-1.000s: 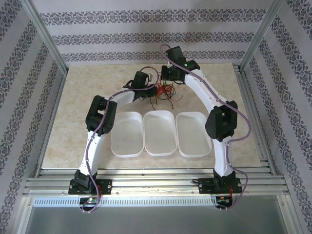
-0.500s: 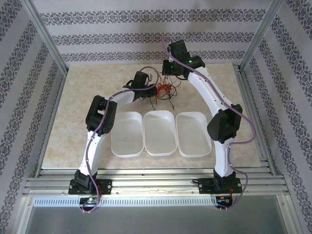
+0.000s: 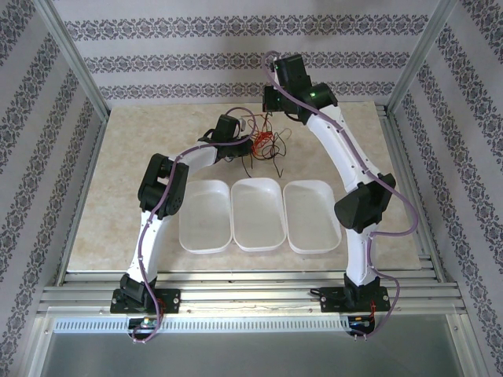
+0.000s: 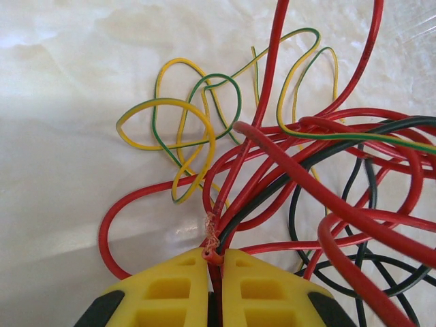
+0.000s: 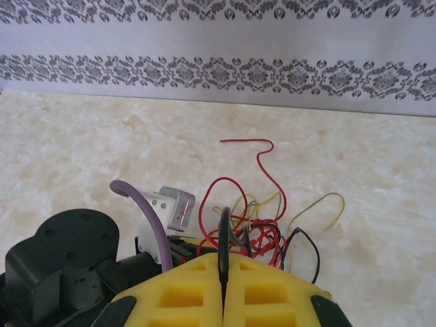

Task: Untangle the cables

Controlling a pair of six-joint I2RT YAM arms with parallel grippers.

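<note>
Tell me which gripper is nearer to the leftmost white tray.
Left. The left gripper, shut on a red cable, sits just beyond the leftmost tray; the right gripper, shut on a black cable, is farther back and further right.

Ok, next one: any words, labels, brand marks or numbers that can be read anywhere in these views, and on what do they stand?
No readable text in any view.
The cables, the left hand, the right hand, the white trays and the table carry no print.
The bands on the wallpaper are ornament, not letters.
</note>
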